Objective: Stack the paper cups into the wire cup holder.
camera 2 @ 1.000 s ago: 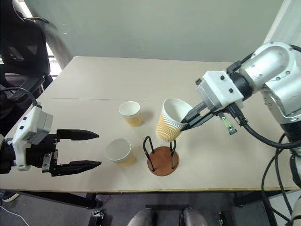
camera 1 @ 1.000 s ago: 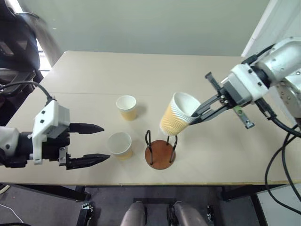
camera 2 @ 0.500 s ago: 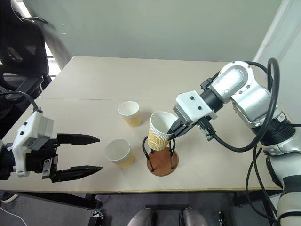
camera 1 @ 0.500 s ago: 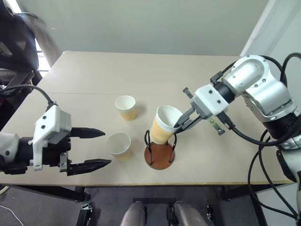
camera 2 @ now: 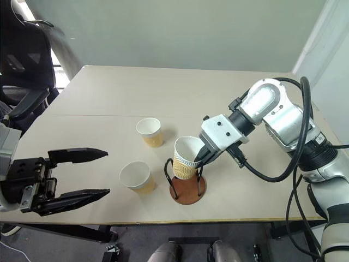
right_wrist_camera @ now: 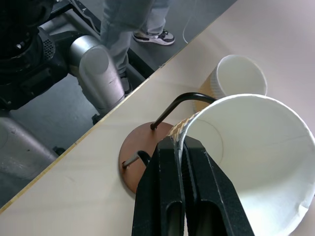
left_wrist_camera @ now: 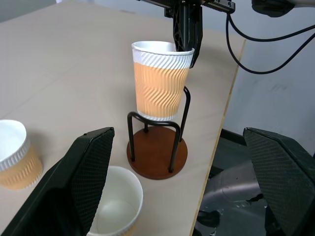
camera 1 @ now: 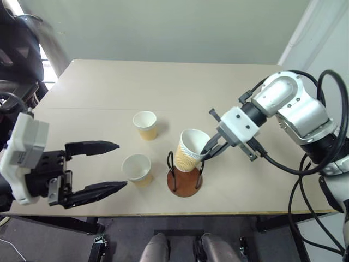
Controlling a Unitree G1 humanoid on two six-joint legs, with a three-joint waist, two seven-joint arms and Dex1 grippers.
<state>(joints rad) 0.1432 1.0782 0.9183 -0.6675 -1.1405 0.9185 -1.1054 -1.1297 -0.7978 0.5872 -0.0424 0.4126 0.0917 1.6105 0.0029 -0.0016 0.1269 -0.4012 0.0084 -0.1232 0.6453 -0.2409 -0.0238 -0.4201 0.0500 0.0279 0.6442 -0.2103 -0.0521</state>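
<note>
My right gripper [camera 1: 210, 148] is shut on the rim of a tan-yellow paper cup [camera 1: 190, 150]. The cup hangs tilted, with its bottom between the tops of the wire cup holder's [camera 1: 184, 183] black loops and above the reddish-brown base [left_wrist_camera: 157, 152]. In the right wrist view the fingers [right_wrist_camera: 170, 196] pinch the cup's wall [right_wrist_camera: 246, 147]. Two more paper cups stand upright on the table, one behind the holder's left side [camera 1: 145, 124] and one left of it [camera 1: 136, 167]. My left gripper [camera 1: 117, 166] hovers open at the near left, pointing at the nearer cup with nothing between its fingers.
The beige table [camera 1: 163, 82] ends just in front of the holder. A black chair [camera 1: 19, 49] stands at the far left. Black cables [camera 1: 322, 180] hang from my right arm. A person's legs and shoes [right_wrist_camera: 142, 19] show on the floor past the table edge.
My right gripper has carried the cup down and to the left, from above the holder to between its loops. My left gripper has drawn back toward the near left and risen a little.
</note>
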